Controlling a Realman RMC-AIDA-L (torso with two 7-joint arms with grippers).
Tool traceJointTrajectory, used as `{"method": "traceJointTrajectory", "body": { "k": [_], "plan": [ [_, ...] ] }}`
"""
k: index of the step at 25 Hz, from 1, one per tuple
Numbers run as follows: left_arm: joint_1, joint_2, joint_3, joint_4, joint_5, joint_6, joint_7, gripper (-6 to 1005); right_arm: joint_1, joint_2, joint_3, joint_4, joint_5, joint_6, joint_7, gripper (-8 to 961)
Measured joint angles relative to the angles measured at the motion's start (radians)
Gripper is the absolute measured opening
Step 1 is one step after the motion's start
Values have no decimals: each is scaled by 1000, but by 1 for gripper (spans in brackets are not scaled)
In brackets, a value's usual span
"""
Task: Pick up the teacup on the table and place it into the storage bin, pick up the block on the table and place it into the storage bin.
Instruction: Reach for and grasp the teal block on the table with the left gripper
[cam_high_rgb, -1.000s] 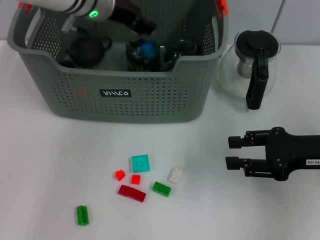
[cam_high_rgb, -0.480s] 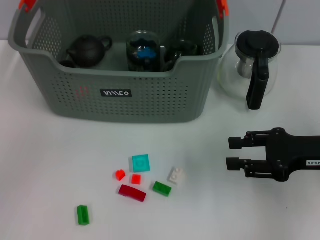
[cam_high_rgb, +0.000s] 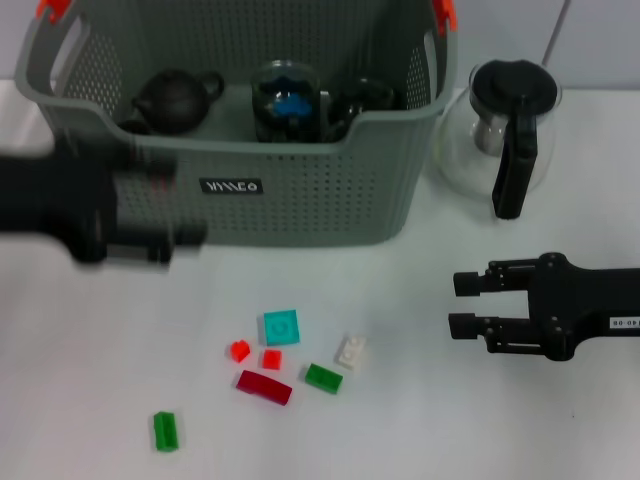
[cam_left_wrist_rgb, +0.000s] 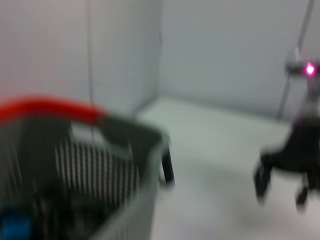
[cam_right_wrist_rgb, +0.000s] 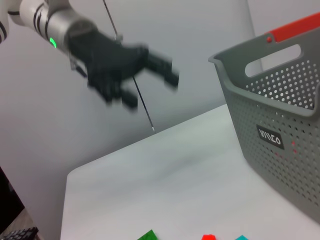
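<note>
Bin (cam_high_rgb: 300, 190) far left on worktop (cam_high_rgb: 80, 340); dark teacup (cam_high_rgb: 365, 97) inside, beside glass jar (cam_high_rgb: 178, 98). Blocks (cam_high_rgb: 280, 327) scattered near-centre. Left pincer (cam_high_rgb: 180, 237) blurred at bin's front wall, empty, fingers parted. Right pincer (cam_high_rgb: 462, 304) released, hovering right, near glass pot (cam_high_rgb: 505, 135).

Grey perforated storage bin (cam_high_rgb: 300, 190) upright, dark teacup (cam_high_rgb: 362, 98) inside; coloured blocks (cam_high_rgb: 281, 327) loose on desk (cam_high_rgb: 450, 420) before it.
</note>
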Motion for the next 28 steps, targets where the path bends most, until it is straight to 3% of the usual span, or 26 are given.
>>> {"method": "traceJointTrajectory", "body": {
  "k": [5,8,18,20,21,28],
  "plan": [
    [0,-3,167,-16,273,7,-49,794,-6,0,0,0,0,0,2,592],
    [-16,-4,242,-10,360,1,-97,794,-8,1,0,0,0,0,2,592],
    [-57,-4,395,22,434,-69,-271,793,-10,3,0,0,-1,2,0,593],
    [-58,-4,448,50,429,-110,-265,792,-10,4,0,0,-1,5,-4,593],
    [-54,-4,517,77,425,-155,-233,792,-9,4,0,0,-2,7,-5,593],
    [-33,-5,700,120,433,-323,-198,789,-6,4,0,0,-2,10,-7,593]
  ]
}}
